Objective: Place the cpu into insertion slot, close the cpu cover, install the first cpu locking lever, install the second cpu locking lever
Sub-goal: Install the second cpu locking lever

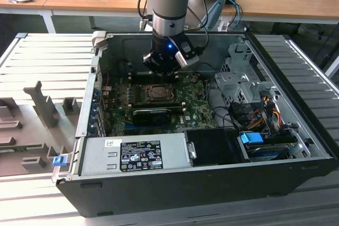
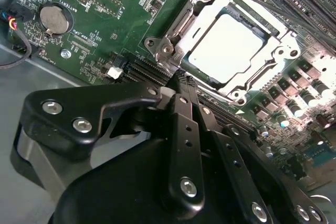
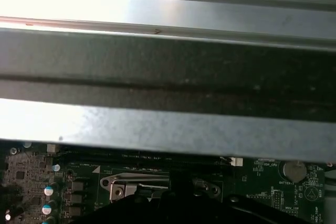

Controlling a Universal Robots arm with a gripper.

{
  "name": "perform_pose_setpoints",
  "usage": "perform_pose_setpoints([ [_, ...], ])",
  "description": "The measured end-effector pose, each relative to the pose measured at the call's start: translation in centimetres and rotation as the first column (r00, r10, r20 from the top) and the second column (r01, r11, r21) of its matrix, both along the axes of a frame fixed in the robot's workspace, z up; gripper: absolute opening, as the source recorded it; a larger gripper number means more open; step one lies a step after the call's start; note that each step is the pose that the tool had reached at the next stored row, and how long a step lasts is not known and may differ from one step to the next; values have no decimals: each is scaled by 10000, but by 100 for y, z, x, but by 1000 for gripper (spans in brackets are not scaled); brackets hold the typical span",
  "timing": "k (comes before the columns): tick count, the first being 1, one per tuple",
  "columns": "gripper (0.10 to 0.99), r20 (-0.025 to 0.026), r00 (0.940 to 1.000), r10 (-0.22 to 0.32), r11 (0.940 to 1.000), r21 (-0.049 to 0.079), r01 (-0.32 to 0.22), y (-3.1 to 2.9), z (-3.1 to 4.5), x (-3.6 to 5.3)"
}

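The pale square cpu [image 2: 231, 45] lies flat in the insertion slot [image 1: 153, 92] on the green board. The grey metal cpu cover [image 2: 273, 56] is down around it, and the chip shows through its window. My gripper [image 2: 184, 80] is shut, its black fingers [image 2: 181, 124] pressed together with nothing visible between them. The tips hover just off the socket's corner [image 2: 167, 50], where a shiny lever bar [image 2: 181, 22] runs along the frame's side. In the exterior view the gripper [image 1: 160, 70] hangs over the socket's far edge. In the first wrist view the socket frame [image 3: 136, 186] sits beside the gripper [image 3: 173, 196].
The open computer case [image 1: 296, 146] surrounds the board. A black expansion card [image 1: 153, 114] lies in front of the socket, the power supply [image 1: 137, 154] nearer the front wall. Drive bays and cables [image 1: 254, 109] fill the exterior view's right. The case's back wall [image 3: 168, 77] is close behind the gripper.
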State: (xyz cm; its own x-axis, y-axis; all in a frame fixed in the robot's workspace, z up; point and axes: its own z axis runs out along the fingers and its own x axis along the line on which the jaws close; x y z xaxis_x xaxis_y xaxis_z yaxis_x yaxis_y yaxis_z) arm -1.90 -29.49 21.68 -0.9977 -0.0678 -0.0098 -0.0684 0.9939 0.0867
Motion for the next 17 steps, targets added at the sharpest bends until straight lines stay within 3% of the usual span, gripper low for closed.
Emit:
perform_pose_setpoints([
  [17, 106, -1, 10000, 0, 10000, -2, 0, -66, 15, 0],
])
